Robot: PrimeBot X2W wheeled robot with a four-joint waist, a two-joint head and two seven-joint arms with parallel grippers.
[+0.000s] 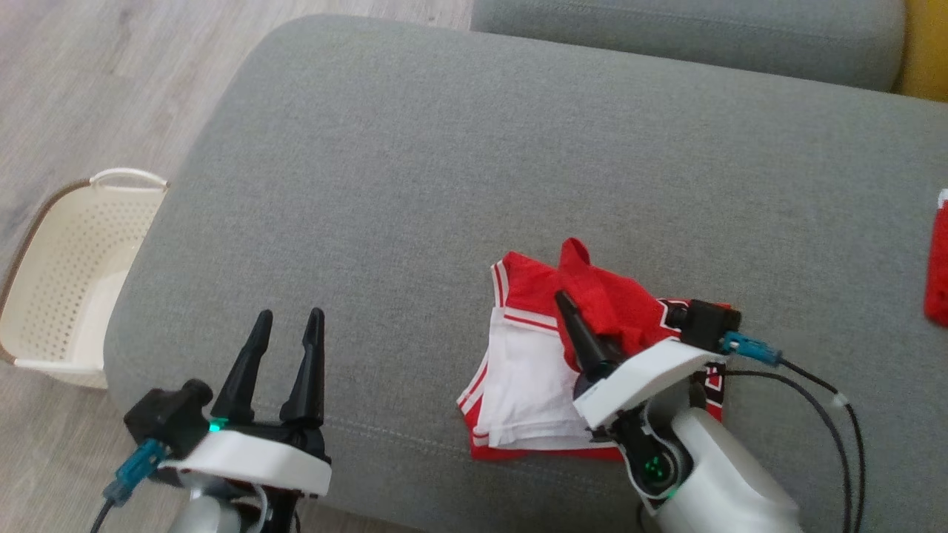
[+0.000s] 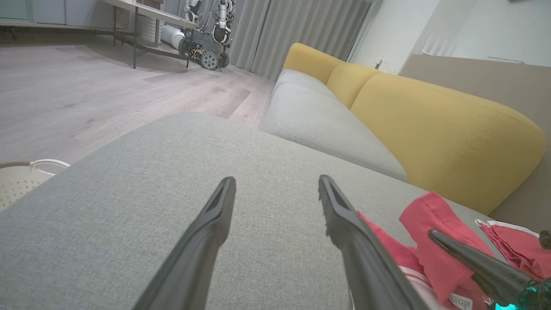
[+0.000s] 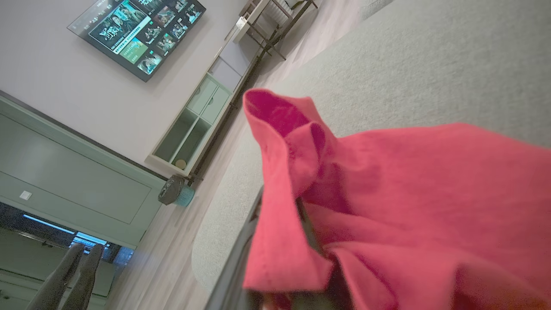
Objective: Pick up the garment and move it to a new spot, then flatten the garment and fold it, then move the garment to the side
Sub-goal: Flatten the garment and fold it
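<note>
Our right end effector (image 1: 581, 309) is pressed together, pinching a raised fold of the red-and-white fabric garment (image 1: 527, 374), which lies near-right on the grey fabric sofa cushion (image 1: 444, 185). Our left end effector (image 1: 290, 317) hangs spread, w/o cloth. Risks, imo: the thin pinch slips, or a 1-sided pull bunches the layers and drags it off the near edge.

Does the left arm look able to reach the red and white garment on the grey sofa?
Probably yes: only bare grey sofa cushion lies between the open left gripper and the red and white garment; the right gripper pinches its far red fold.
</note>
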